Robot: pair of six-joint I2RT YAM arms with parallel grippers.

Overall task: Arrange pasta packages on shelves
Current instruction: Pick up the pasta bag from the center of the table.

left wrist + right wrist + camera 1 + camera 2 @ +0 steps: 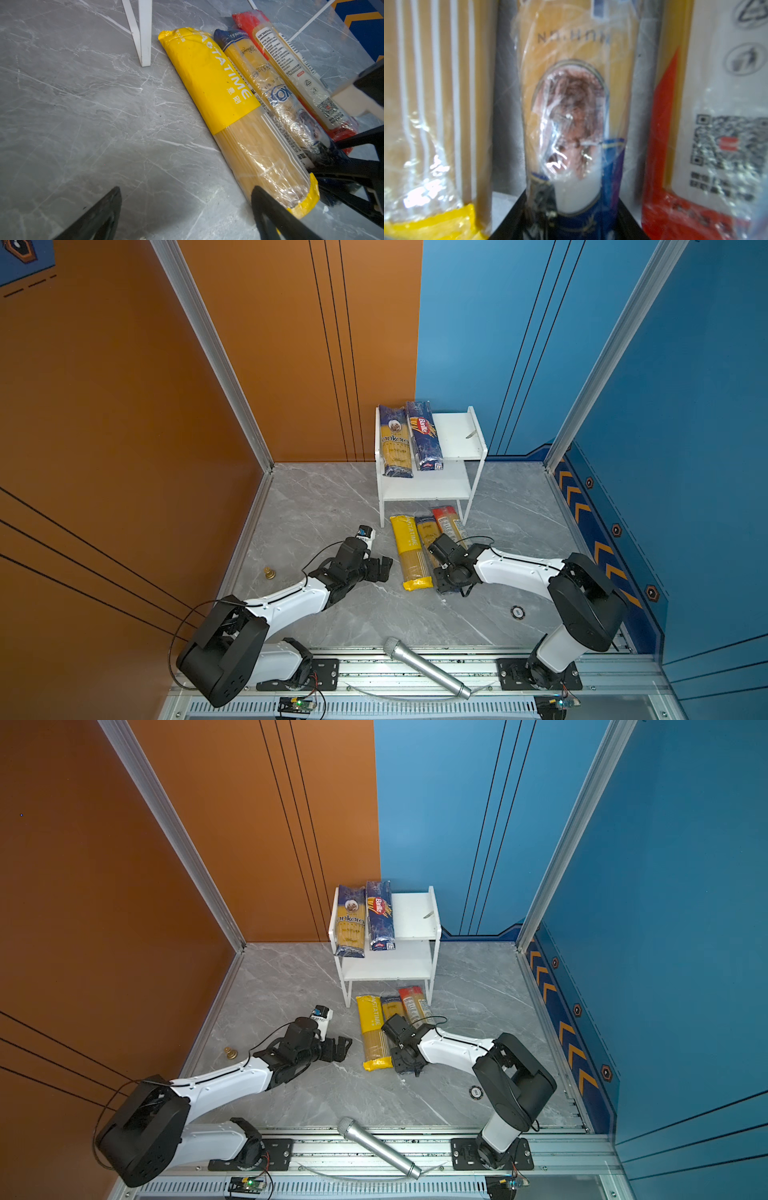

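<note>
Here, a flat grey table top [324, 510] with pale veins like stone is seen under everything. Two long arms, smooth white shells with black joints, are stretched over it from the near rail.

A small white rack [455, 435] made of flat boards and thin legs is stood at the far edge. Two long, thin spaghetti bags are laid flat on its top board, side by side at the robot's left, with their near ends hung over the front edge. These are the blue-and-yellow ankara bag [395, 443] and the dark blue bag [424, 435].

Three more crinkly plastic bags are laid on the table just in front of the rack, side by side: the yellow bag [411, 553], the middle bag [426, 531] with blue ends, and the red bag [449, 520] with a white label.

A shiny silver microphone [424, 668] with a round mesh head is laid across the near rail.

The left gripper [380, 566] is held near the yellow bag, and its black fingers [99, 216] are spread wide with nothing between them. The right gripper [573, 193] is set over the near end of the middle bag, and its fingers [517, 220] are pressed against both sides of the wrapper.

A small round black disc [517, 612] and a tiny gold piece [269, 573] are also seen on the table.
</note>
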